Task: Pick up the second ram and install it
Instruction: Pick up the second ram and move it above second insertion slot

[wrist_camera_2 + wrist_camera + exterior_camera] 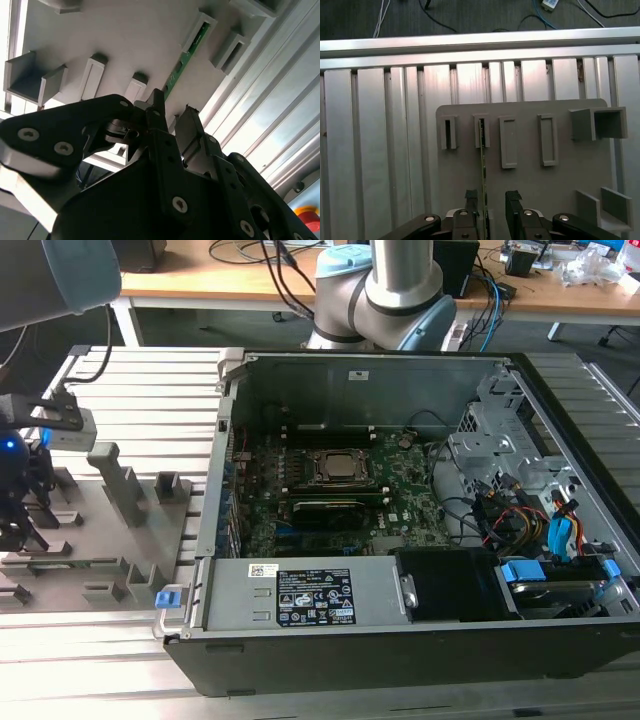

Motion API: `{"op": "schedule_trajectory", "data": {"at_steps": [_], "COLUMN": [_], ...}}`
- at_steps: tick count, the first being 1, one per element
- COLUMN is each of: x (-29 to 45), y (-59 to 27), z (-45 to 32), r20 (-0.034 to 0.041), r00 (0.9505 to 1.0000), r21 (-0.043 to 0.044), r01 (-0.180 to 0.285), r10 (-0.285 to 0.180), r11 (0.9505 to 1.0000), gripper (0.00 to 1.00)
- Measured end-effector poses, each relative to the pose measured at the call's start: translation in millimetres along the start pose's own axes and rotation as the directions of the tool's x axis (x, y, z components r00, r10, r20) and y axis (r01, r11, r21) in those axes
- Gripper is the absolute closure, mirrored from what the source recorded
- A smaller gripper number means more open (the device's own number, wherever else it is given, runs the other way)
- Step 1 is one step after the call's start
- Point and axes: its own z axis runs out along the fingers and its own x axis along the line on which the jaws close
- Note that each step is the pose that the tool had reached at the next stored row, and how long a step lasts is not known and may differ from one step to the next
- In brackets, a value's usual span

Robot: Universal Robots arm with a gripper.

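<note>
In the first wrist view the second ram (482, 165) shows edge-on as a thin green line, standing on its long edge on a matte grey plate (535, 185). Its far end sits in a narrow raised slot holder (481, 131), and its near end runs in between the two black fingers (513, 202) of the gripper (491, 202). The jaws stand apart with a plain gap. The stick lies close by one finger and off the other; it may be touching the near one, but that is hard to tell. Beside the holder are a matching slot (448, 134) and two flat rectangular frames (508, 142). The plate lies on a table (380, 150) of ribbed, shiny aluminium profiles.

In the second wrist view the ram (186, 57) shows its green face with small parts on it, held upright in the grey holder. The fingers (160, 145) are dull black metal with bright screw heads, and the gap between them is narrow but open. Grooved aluminium rails (270, 100) run alongside.

In the exterior view the gripper (20, 495) is a dark shape over the grey plate (100, 530), at the exterior view's left. Well apart from it, to the exterior view's right, lies an open black computer case (300, 665). Inside are a dark green motherboard (400, 480), a square metal CPU socket (340, 468) and a black rectangular block (325, 512) just beside the socket
</note>
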Motion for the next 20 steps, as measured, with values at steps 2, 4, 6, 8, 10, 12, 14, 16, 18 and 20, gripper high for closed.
{"op": "schedule_trajectory", "data": {"at_steps": [2, 4, 6, 8, 10, 12, 14, 16, 18, 20], "x": [1.1, 1.4, 1.8, 1.9, 1.9, 2.0, 2.2, 2.9, 3.3, 3.4], "y": [-0.8, -1.3, -2.1, -2.6, -3.0, -3.1, -3.4, -3.7, -4.2, -4.3], "z": [3.2, 5.0, 9.2, 11.6, 14.1, 16.3, 23.4, 30.1, 38.9, 43.1], "r20": [-0.0005, -0.0024, -0.0049, -0.0066, -0.0067, -0.0066, -0.0067, -0.0067, -0.0065, -0.0032], "r00": [1.0000, 1.0000, 0.9999, 0.9997, 0.9997, 0.9997, 0.9997, 0.9997, 0.9997, 0.9996], "r21": [0.0001, 0.0001, 0.0001, -0.0002, -0.0002, -0.0001, -0.0002, -0.0002, -0.0001, -0.0003], "r01": [0.000, 0.002, 0.011, 0.023, 0.024, 0.024, 0.024, 0.024, 0.024, 0.026], "r10": [0.000, -0.002, -0.011, -0.023, -0.024, -0.024, -0.024, -0.024, -0.024, -0.026], "r11": [1.0000, 1.0000, 0.9999, 0.9997, 0.9997, 0.9997, 0.9997, 0.9997, 0.9997, 0.9997], "gripper": [0.64, 0.64, 0.64, 0.64, 0.64, 0.64, 0.64, 0.64, 0.64, 0.64]}}
